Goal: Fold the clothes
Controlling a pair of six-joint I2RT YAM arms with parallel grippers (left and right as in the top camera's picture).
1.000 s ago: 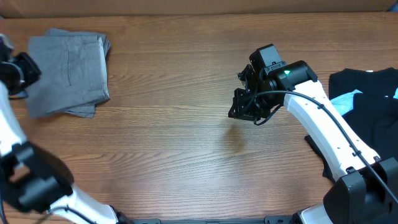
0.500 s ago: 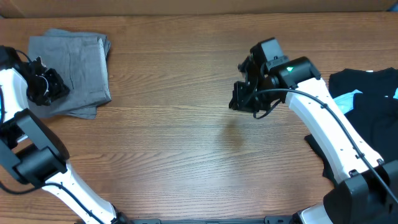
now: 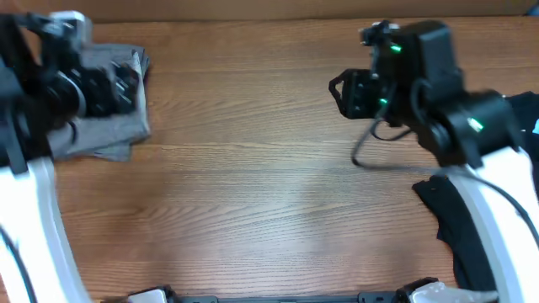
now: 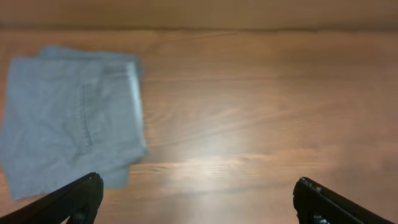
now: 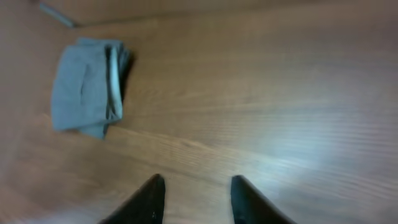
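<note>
Left pincer: jaws spread wide, one finger at the lower left edge of the left wrist view and the other at the lower right; only bare wood shows between them, and it holds and touches nothing.
Left pincer from above: blurred, at the upper left of the frame, over the folded shorts; whether it touches the cloth cannot be told there.
Right pincer: jaws partly apart, both dark fingers at the bottom edge of the right wrist view, with a clear gap and nothing in it.
Right pincer from above: upper right of centre, above bare table.
Grey shorts: folded into a flat packet in the upper left of the table, stitched seam on top, layered edges on the right side.
Black garments: a dark heap at the right edge of the overhead frame, partly hidden by the right arm, well apart from the shorts.
</note>
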